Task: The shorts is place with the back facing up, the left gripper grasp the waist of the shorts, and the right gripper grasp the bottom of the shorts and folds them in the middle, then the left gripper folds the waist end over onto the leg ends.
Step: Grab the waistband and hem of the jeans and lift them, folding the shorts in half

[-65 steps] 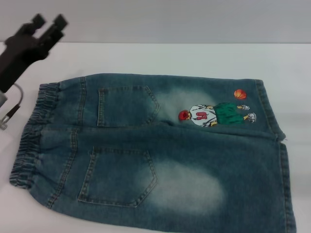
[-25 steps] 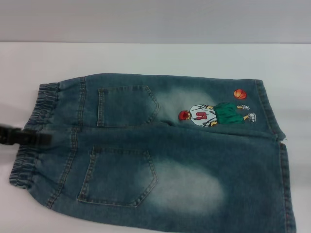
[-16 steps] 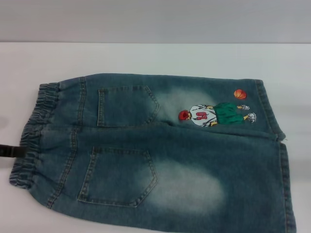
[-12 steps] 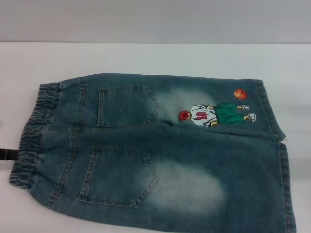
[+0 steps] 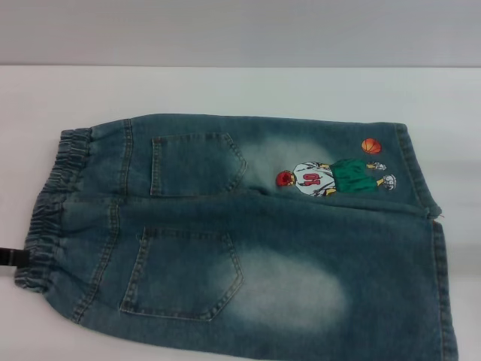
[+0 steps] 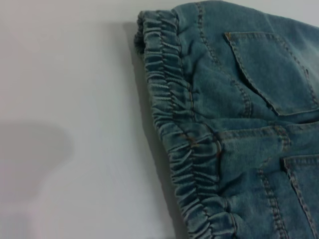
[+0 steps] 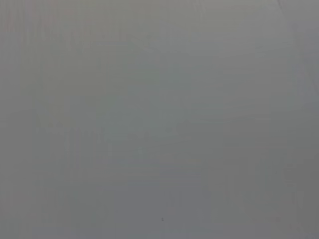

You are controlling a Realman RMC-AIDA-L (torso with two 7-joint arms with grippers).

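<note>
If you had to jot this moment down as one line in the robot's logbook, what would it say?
denim shorts: flat, back up, unfolded | left gripper: only a tip in view beside elastic waistband | right gripper: not in view

Even, soft overhead light; my head view is slightly hazy, with no glare. Beside the shorts (image 6: pixel 239 124) a faint grey shadow lies on the table (image 6: pixel 65 74). My right wrist view is flat, featureless grey.
</note>
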